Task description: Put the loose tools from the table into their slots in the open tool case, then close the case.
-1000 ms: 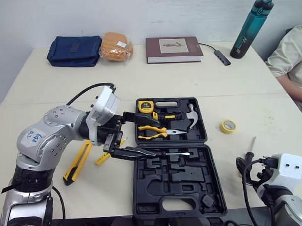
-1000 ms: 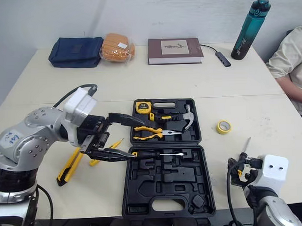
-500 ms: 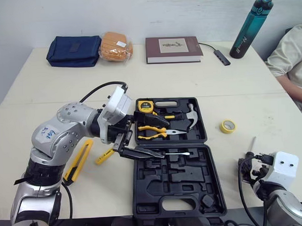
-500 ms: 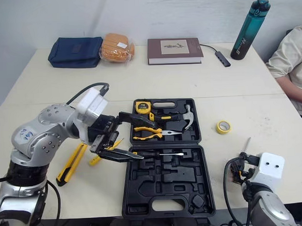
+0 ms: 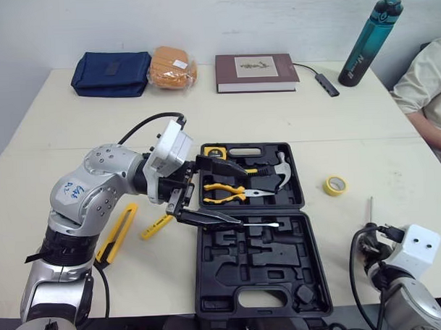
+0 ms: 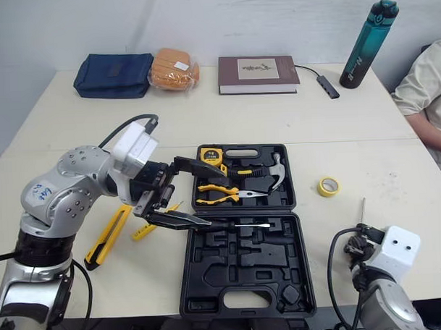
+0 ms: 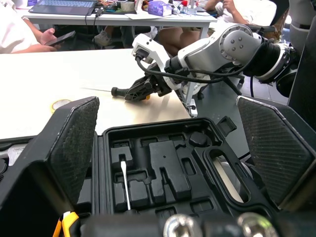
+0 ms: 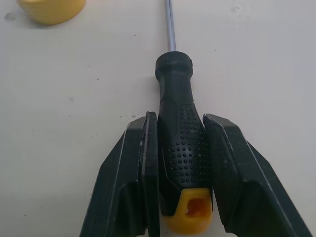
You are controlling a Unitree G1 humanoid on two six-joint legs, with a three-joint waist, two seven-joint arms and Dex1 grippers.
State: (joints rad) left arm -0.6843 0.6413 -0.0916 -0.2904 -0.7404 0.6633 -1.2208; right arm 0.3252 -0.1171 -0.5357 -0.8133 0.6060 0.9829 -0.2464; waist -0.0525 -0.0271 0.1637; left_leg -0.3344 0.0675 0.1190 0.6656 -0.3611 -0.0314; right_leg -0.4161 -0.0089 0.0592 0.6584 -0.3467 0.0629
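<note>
From the head, the tool case lies open in the middle of the counter. Its far half holds a tape measure, pliers and a hammer. In the near half most slots are bare, and the stowed screwdriver sits in the long slot beside the hinge.

The left claw hangs over the case's left side, released, its two fingers spread wide around nothing. The lower finger's tip is at the stowed screwdriver's handle end; whether they touch cannot be told.

Left of the case, a yellow utility knife and a smaller yellow tool lie on the counter. To the right are a roll of tape and, nearer the front edge, the loose screwdriver, its shaft pointing away from the robot.

At the right wrist, the right claw is clenched on the loose screwdriver's black handle, one finger pressed against each side. The yellow butt end sits between the finger bases, and the tool lies flat on the counter.

At the left wrist, the ridged pads stand far apart, with the case's near half and the stowed screwdriver between them. Beyond the case, the right claw grips the loose screwdriver on the counter.
</note>
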